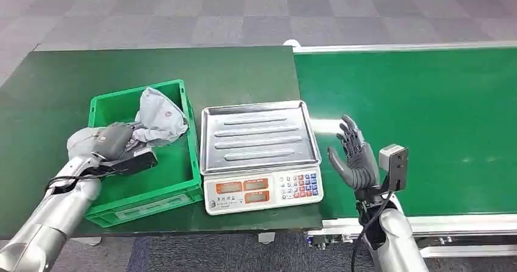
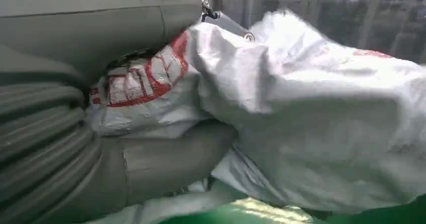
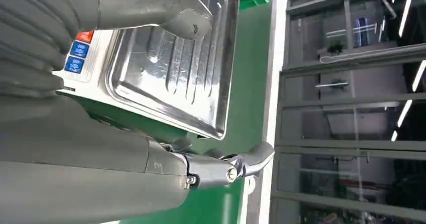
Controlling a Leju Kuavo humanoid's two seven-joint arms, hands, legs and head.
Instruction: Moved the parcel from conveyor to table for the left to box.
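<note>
left hand (image 1: 114, 141) is clamped on the grey parcel (image 1: 160, 116), holding it inside the green crate (image 1: 183, 183) on the dark green table (image 1: 244, 71); in the left wrist view the crumpled bag (image 2: 311, 113) with red print sits against the thumb. right hand (image 1: 355, 156) holds nothing, fingers spread and pointing up over the near edge of the green conveyor (image 1: 427, 113), just beside the scale (image 1: 262, 189). the scale's steel tray (image 1: 259, 135) is bare, between crate and conveyor.

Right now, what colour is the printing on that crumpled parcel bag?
Red, on the crumpled light-grey plastic parcel bag; it shows best in the left wrist view.
</note>
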